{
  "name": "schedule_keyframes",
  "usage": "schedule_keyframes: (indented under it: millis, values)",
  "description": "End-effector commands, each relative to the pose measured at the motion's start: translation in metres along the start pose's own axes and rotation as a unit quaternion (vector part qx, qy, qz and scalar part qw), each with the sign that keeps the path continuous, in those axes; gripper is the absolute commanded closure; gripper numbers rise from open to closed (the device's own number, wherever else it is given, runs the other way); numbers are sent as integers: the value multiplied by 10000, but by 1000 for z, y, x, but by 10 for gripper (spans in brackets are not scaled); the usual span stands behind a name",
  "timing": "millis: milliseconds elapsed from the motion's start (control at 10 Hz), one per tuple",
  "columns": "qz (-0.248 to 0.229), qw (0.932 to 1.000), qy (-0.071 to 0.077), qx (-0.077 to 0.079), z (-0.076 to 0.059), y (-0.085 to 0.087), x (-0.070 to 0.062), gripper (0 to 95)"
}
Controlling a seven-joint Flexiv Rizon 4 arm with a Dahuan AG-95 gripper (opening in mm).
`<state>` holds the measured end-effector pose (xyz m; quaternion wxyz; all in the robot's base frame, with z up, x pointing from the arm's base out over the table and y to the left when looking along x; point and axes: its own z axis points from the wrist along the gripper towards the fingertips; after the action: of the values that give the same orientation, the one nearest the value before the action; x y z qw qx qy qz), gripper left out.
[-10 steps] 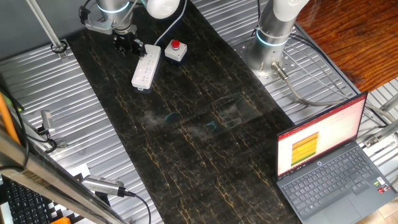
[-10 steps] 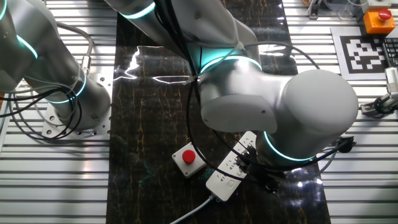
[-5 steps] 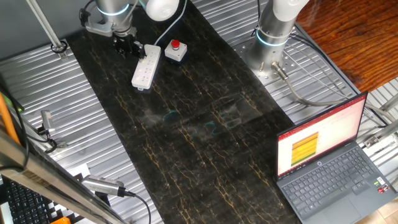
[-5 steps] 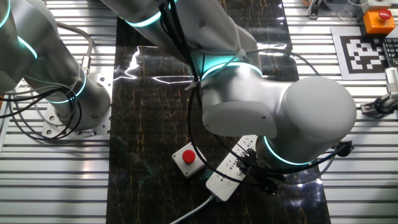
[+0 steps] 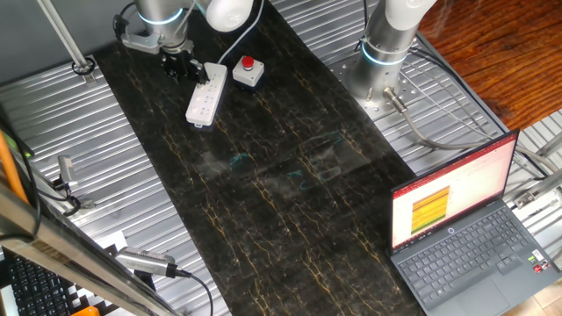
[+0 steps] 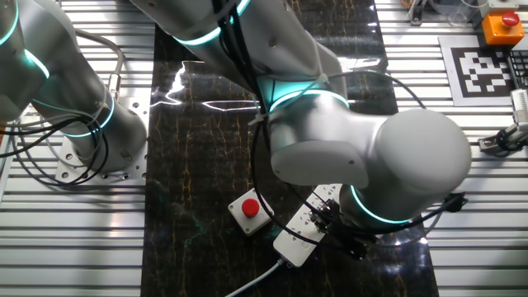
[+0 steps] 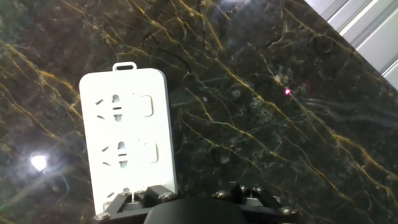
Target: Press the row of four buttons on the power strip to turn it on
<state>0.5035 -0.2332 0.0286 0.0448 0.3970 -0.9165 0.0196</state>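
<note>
Dark marble with gold veins covers the table [image 5: 290,202], and ribbed metal panels flank it on both sides. One power strip [image 5: 206,95] lies near the far end of the dark surface, a long white bar set slightly at a slant. Just beside its far end sits one small white box with a red button [image 5: 248,70]; the two are close but apart. One white cable [image 6: 256,281] runs from the strip's end toward the table edge in the other fixed view.

One gripper [image 5: 180,65] hangs at the strip's far end, on the side away from the box. In the other fixed view its dark fingers [image 6: 340,235] sit right at the strip's long edge, with the arm's big grey elbow covering much of the strip. The hand view shows two socket groups on the strip, each with one square button to its right. The claw is partly open.

One open laptop [image 5: 465,233] sits at the near right corner, well apart from the strip.
</note>
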Motion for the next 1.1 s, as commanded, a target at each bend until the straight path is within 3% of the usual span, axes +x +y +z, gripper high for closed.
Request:
schedule_keyframes:
  millis: [100,500,800,1100]
  values:
    - [-1,10000,33,-56,-4,1,0,380]
    - [-71,9999,30,-76,-7,2,1,380]
    - [-146,9999,-31,-70,3,2,1,380]
    - [-144,9999,-12,-94,-3,2,1,380]
